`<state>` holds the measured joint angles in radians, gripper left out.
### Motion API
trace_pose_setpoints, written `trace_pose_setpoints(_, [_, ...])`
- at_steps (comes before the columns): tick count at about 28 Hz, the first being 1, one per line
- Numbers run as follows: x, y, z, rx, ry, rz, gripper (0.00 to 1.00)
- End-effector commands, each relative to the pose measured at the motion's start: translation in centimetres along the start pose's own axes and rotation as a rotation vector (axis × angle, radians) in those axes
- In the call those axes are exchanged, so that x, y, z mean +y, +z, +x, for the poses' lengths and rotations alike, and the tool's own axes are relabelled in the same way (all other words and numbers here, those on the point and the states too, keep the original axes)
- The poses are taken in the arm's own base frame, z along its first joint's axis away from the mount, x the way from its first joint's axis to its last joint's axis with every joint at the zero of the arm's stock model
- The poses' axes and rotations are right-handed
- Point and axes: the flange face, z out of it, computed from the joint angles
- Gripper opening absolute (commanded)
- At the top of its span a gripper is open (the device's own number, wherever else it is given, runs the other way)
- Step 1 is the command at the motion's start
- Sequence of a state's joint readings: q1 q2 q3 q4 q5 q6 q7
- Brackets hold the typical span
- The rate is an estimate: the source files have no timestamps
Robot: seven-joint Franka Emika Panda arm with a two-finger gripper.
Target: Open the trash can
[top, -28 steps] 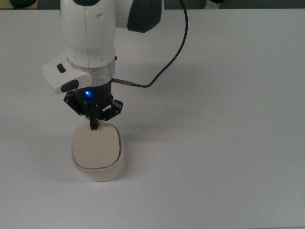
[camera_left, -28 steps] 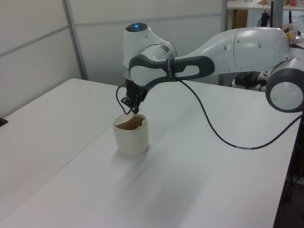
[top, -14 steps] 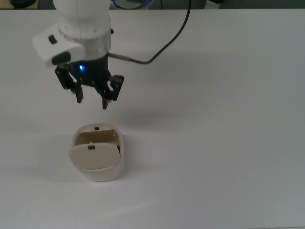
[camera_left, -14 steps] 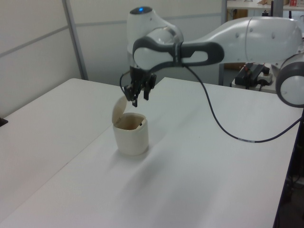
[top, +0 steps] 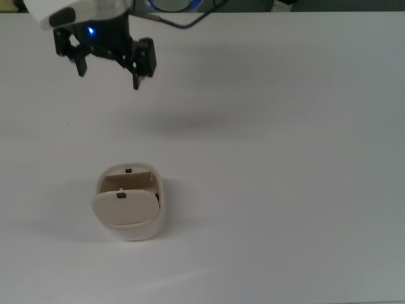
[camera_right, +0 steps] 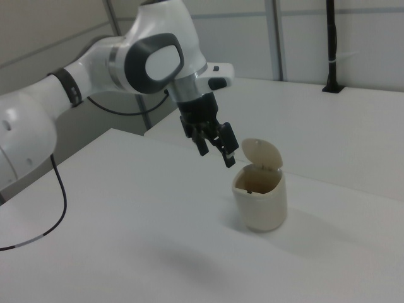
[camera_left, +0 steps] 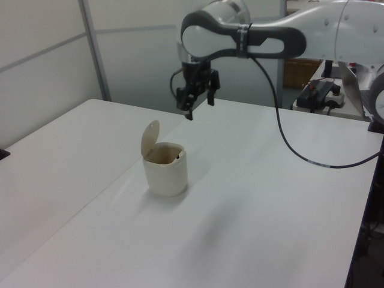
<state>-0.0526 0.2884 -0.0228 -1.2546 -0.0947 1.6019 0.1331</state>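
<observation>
The trash can [top: 138, 230] is a small cream-white bin standing on the white table. Its lid [top: 124, 210] is flipped up on its hinge, so the beige inside shows. In the left view the lid [camera_left: 150, 137] stands upright on the left side of the trash can [camera_left: 166, 174]. In the right view the lid [camera_right: 262, 153] rises behind the trash can [camera_right: 260, 201]. My gripper [top: 107, 75] hangs open and empty, well above the bin and away from it toward the top view's top. The gripper [camera_left: 198, 105] is up and to the right of the bin in the left view. In the right view the gripper [camera_right: 216, 154] is just left of the lid.
A black cable [camera_left: 288, 146] trails from the wrist across the table toward the left view's right. The table edge [camera_left: 356, 246] runs down the left view's right side. Wall panels stand behind the table, and a black post [camera_right: 331, 44] rises at the right view's back.
One second ago my shut fingers were at the partly raised lid's rear edge. The lid then sprang open, and the gripper opened, rose and pulled away toward the top view's top.
</observation>
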Motion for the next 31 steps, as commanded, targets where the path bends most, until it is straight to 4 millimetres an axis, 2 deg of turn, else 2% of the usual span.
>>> trace_pose_setpoints(1, [2.2,-3.1,-2.8,-0.043,-0.073,0.011,1.0])
trace_pose_setpoints(5, [3.4,-4.4,-4.0,-0.064,-0.106,0.011,1.0])
trace_pose_setpoints(11, [3.6,-5.1,-4.5,-0.063,-0.112,0.023,1.0])
trace_pose_setpoints(31, [3.9,-5.2,-4.7,-0.061,-0.136,0.028,1.0])
